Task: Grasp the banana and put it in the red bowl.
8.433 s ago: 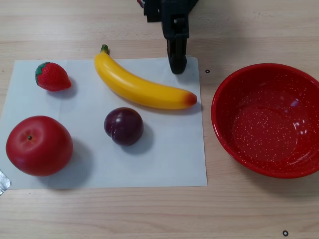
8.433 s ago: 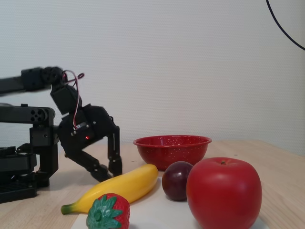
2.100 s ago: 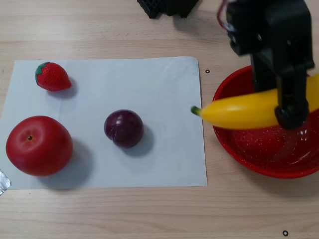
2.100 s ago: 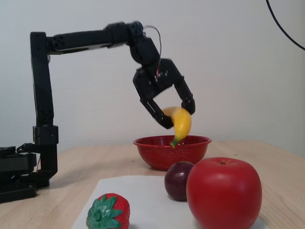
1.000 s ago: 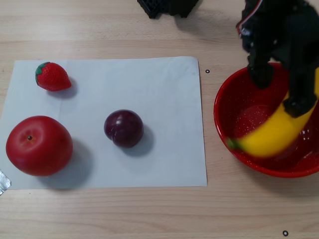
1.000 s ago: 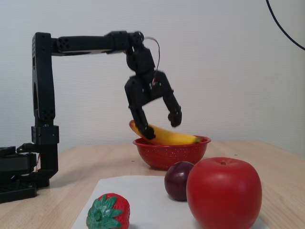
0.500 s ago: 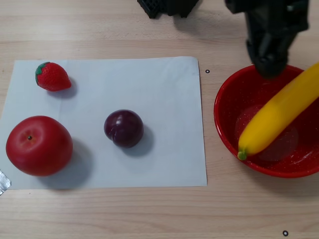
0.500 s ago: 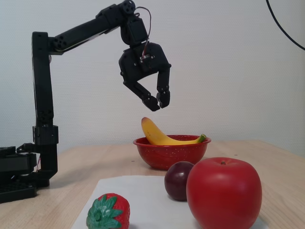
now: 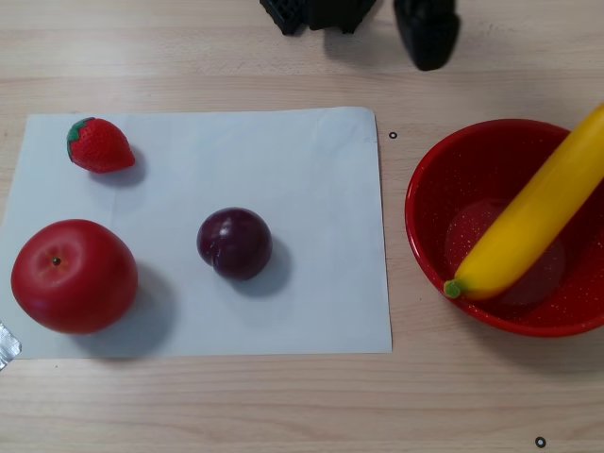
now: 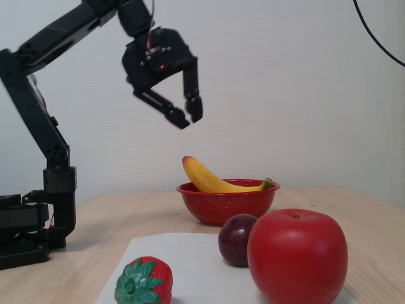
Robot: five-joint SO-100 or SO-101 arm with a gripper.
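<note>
In the fixed view, going from near to far, the red apple (image 10: 297, 258) stands closest at about 5 o'clock. The strawberry (image 10: 144, 281) lies at 7 o'clock and the plum (image 10: 237, 239) sits just behind the apple's left shoulder, all three on the white paper sheet (image 10: 183, 259).

Behind them sits the red bowl (image 10: 228, 204) on bare table (image 10: 114, 218), with the banana (image 10: 218, 180) already lying in it. In the other view the bowl (image 9: 434, 203) sits at 3 o'clock. There the banana (image 9: 533, 222) runs from its green stem low in the bowl up toward 1 o'clock, crossing the rim and leaving the frame.

Farthest back and high at 11 o'clock in the fixed view, the gripper (image 10: 190, 115) hangs empty with its jaws spread, well above the bowl and touching nothing.

The task looks essentially done. The risk is the banana's poise: its orange end sticks up past the rim on the left of the fixed view, so much of its length is unsupported. I judge that a knock from the arm, or a nudge to the bowl, could tip it out or slide the bowl.
</note>
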